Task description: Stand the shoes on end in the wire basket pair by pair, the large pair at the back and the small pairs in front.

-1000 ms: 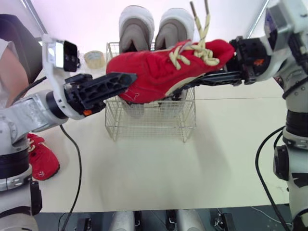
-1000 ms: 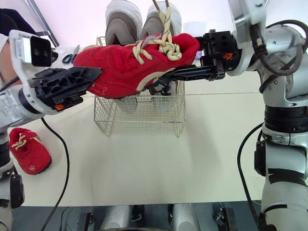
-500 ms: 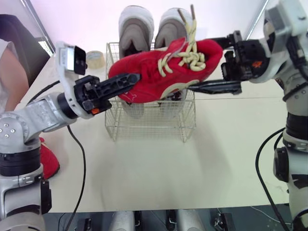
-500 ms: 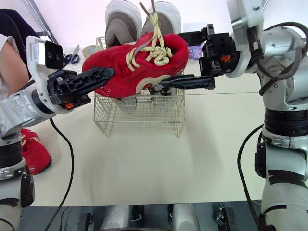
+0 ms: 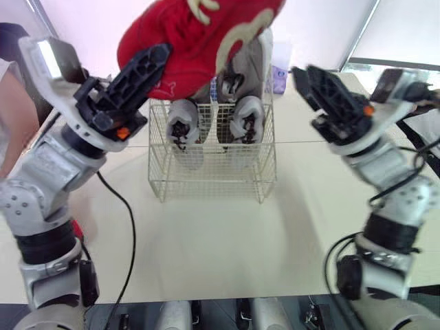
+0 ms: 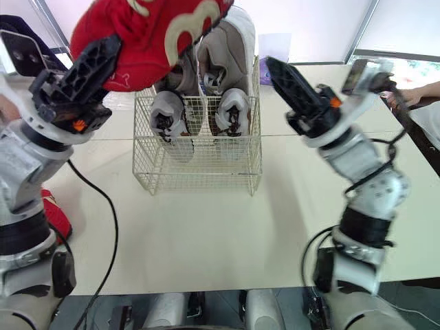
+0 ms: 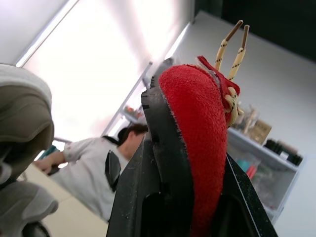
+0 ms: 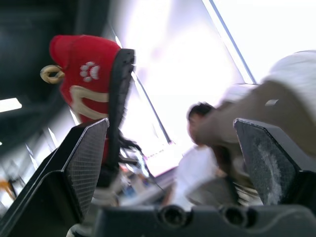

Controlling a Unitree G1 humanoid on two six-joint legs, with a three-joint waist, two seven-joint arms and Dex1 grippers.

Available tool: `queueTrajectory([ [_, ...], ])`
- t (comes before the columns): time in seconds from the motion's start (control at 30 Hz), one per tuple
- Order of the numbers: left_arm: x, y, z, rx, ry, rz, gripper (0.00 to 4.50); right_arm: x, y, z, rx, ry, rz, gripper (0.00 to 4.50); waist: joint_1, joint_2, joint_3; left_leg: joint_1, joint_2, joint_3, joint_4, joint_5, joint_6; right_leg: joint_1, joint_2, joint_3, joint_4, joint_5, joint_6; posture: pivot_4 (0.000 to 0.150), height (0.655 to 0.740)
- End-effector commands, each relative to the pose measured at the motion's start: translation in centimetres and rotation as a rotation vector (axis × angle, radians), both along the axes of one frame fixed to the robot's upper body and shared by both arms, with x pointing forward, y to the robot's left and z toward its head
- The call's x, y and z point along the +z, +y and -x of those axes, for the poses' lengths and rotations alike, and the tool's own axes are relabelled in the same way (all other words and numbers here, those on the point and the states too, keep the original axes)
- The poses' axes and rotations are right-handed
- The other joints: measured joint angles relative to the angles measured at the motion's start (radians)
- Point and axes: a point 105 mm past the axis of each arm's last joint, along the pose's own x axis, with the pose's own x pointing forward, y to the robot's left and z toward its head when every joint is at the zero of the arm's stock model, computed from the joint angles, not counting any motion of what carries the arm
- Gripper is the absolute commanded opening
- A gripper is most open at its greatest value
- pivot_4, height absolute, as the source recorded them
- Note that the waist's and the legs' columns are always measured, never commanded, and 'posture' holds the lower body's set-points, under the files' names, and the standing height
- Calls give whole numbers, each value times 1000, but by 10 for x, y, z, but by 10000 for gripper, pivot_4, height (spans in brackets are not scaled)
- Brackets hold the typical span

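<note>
My left gripper (image 5: 152,60) is shut on a red shoe (image 5: 199,31) with cream laces and holds it high over the wire basket (image 5: 213,185). In the left wrist view the red shoe (image 7: 197,148) sits clamped between the black fingers (image 7: 148,163). A large grey and white pair (image 5: 185,130) stands on end at the back of the basket. My right gripper (image 5: 309,77) hangs open to the right of the basket, apart from the shoe. The right wrist view shows its fingers (image 8: 86,163) spread wide, with the red shoe (image 8: 84,74) beyond them.
A second red shoe (image 6: 53,212) lies on the table at the far left, behind my left arm. A person's arm (image 5: 10,110) is at the left edge and a hand (image 6: 419,93) at the right. A pale packet (image 5: 278,72) stands behind the basket.
The right gripper has let go of the red shoe, opened and drawn back to the right. The left gripper has closed on the shoe and swung it up above the basket.
</note>
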Motion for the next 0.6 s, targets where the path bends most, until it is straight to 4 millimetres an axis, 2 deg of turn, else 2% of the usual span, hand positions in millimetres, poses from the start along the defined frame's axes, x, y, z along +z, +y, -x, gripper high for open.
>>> queueTrajectory([
  [0.03, 5, -8, -2, 10, -52, 30, 2626, 18, 25, 12, 18, -31, -56, 44202, 3, 0, 0, 0, 0, 0, 0, 0, 0, 0, 0, 0, 0, 0, 0, 1500, 7357],
  [0.2, -9, -23, -7, -8, -41, 2, 2626, 29, 41, 11, 20, -40, -88, 44202, 5, -1, -1, -2, -2, 0, 1, -2, 3, 0, -1, 0, -3, 1, 1, 1500, 7357],
  [0.47, -23, -27, -9, 13, -19, -25, 2626, 34, 45, 7, -9, -48, -98, 44202, 1, -1, -1, -2, -1, 0, 1, -2, 4, 0, -1, 0, -3, 1, 2, 1500, 7357],
  [0.53, -24, -26, -10, 27, -15, -24, 2626, 36, 45, 8, 2, -58, -100, 38986, 1, -1, -1, -2, -1, 0, 1, -2, 5, 0, -1, 0, -3, 1, 2, 1500, 7357],
  [0.6, -25, -25, -12, 40, -12, -25, 2626, 36, 46, 10, 13, -67, -92, 30926, 2, -1, -1, -2, -1, 0, 1, -3, 5, 0, -1, 0, -3, 1, 2, 1500, 7357],
])
